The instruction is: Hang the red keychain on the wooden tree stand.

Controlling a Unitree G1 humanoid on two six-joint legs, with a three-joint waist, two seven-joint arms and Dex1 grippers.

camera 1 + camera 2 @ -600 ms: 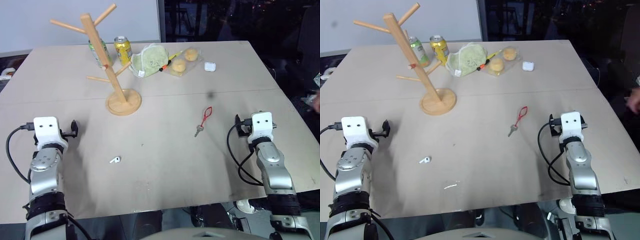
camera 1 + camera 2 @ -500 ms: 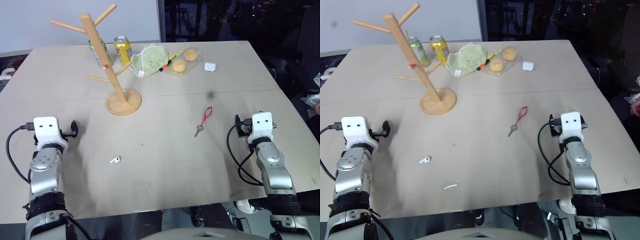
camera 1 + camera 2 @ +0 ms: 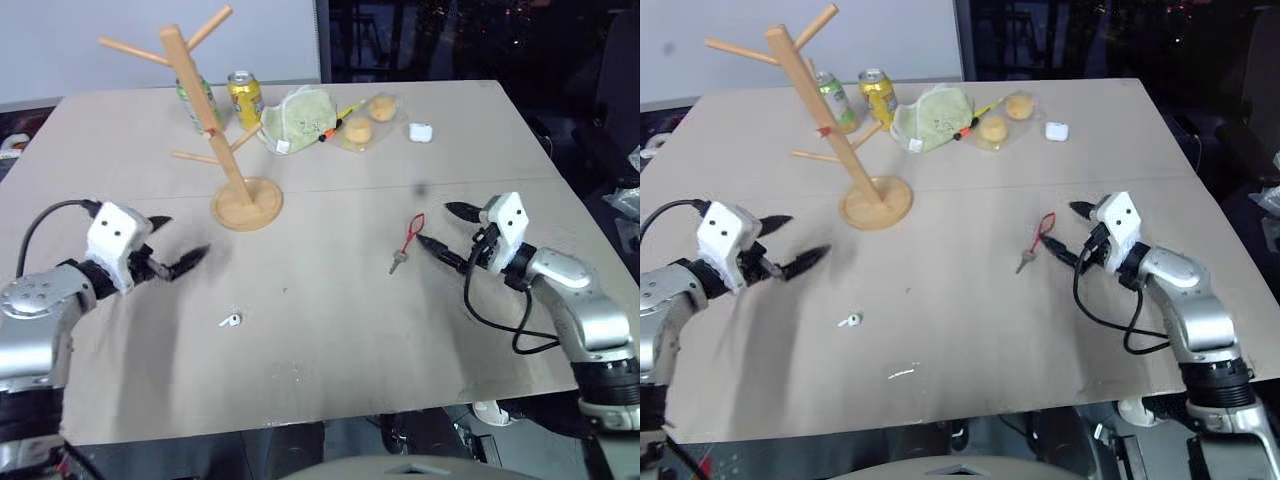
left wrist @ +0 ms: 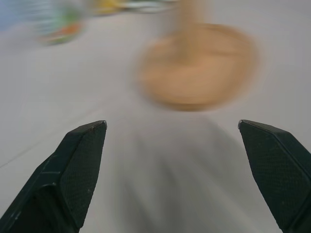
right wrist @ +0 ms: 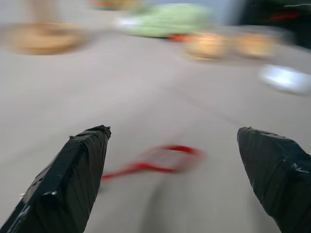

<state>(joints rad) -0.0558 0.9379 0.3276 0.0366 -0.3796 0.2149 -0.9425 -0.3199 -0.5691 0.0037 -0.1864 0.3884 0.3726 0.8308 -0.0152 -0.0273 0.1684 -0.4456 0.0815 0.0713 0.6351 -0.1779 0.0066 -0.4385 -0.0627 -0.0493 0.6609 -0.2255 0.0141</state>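
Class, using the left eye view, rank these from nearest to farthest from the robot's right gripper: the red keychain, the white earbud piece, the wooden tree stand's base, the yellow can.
1. The red keychain, just beside the right gripper, toward the table's middle.
2. The wooden tree stand, its base toward the far left.
3. The white earbud piece, near the front edge, left of centre; close to the base's distance.
4. The yellow can, at the far edge.

1. Table point(image 3: 330, 350): broad beige top with a thin seam running across its middle; the landmark for the entries below.
2. Wall panel point(image 3: 60, 50): pale grey-white, flat, behind the table's far left edge.
3. Dark area point(image 3: 450, 40): beyond the table's far right edge; dim, with indistinct dark furniture shapes.
4. Dark vertical divider point(image 3: 323, 40): between the pale panel and the dark area, behind the table's far edge.
5. Light: even over the tabletop.
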